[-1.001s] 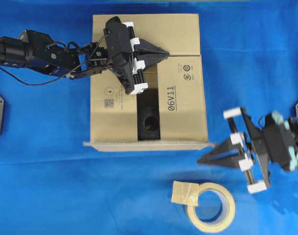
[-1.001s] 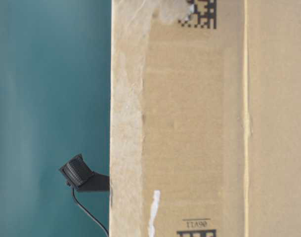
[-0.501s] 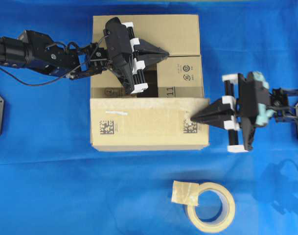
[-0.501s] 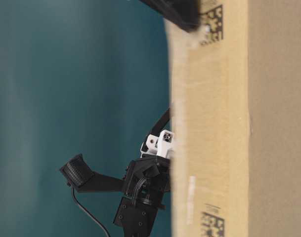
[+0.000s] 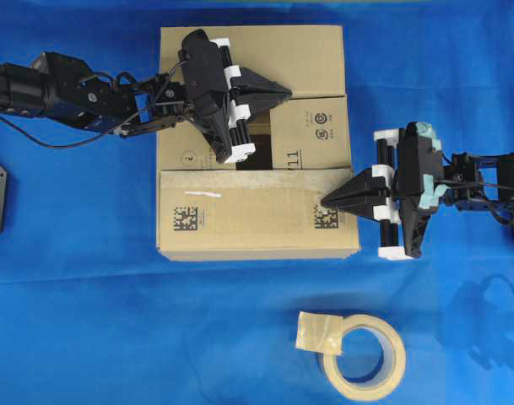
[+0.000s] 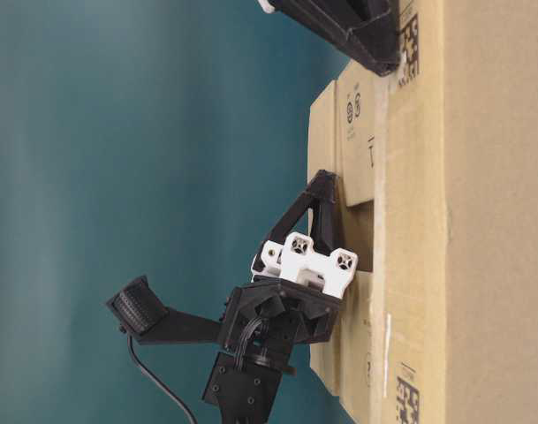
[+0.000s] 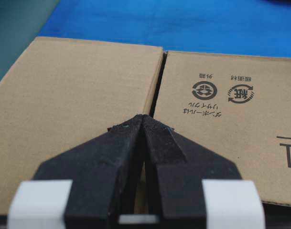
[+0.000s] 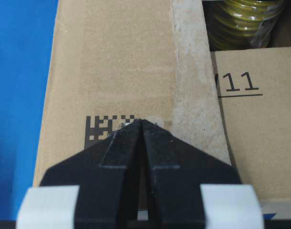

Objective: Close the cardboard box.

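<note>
The box (image 5: 255, 139) sits on the blue desk (image 5: 88, 321) with its top nearly shut. Your left pincer (image 5: 284, 89) is pressed closed, holding nothing, tips resting at the seam where the far flap (image 7: 73, 95) meets the printed side flap (image 7: 221, 124); both lie flat under it. Your right pincer (image 5: 328, 202) is also fully closed and empty, its tip down on the near flap (image 8: 116, 71), right at the square code mark (image 8: 104, 126) by the flap's edge.

What looks done: the far flap is down, the printed flap beside your left pincer is down, and the near flap is folded over the opening and lies close to flat. What looks left: just past your right pincer's tip, beyond the taped edge of the near flap, a gap is open, and the right wrist view shows yellow-and-dark contents (image 8: 243, 21) through it. In the overhead view that gap (image 5: 255, 160) is a small dark slot between your two pincers. From the table-level view the flaps do not all seem to sit level, so judge the box mostly closed, not finished.

A tape roll (image 5: 364, 356) lies on the desk well to the near side of your right pincer, apart from the box and untouched.
</note>
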Robot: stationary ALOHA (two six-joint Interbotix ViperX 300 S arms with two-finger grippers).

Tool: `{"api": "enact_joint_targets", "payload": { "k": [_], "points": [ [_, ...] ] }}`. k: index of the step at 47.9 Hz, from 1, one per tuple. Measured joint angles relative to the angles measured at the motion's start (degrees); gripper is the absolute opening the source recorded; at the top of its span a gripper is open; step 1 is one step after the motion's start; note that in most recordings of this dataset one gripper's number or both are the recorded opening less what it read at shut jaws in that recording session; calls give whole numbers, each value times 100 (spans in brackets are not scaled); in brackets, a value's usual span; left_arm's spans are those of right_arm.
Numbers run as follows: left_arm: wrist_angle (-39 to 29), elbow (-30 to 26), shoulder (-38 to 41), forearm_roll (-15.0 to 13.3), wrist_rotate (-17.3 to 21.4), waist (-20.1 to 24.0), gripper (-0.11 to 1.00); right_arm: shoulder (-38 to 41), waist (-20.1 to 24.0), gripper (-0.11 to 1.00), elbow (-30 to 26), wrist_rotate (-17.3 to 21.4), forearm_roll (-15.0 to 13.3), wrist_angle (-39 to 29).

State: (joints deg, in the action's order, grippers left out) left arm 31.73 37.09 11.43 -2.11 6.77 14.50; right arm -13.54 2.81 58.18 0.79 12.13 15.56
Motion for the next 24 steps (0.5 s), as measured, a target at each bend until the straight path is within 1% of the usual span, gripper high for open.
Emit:
{"api": "enact_joint_targets", "payload": {
  "k": [9, 18, 24],
  "points": [
    [-264, 9, -229, 9, -18, -18, 0, 0, 0, 0, 0, 0, 0, 9],
    [-914, -26, -870, 9, 26, -26, 0, 9, 0, 0, -9, 0, 0, 18],
    [-1433, -158, -1310, 9, 70, 9, 0, 18, 0, 0, -18, 9, 0, 26]
  ]
}}
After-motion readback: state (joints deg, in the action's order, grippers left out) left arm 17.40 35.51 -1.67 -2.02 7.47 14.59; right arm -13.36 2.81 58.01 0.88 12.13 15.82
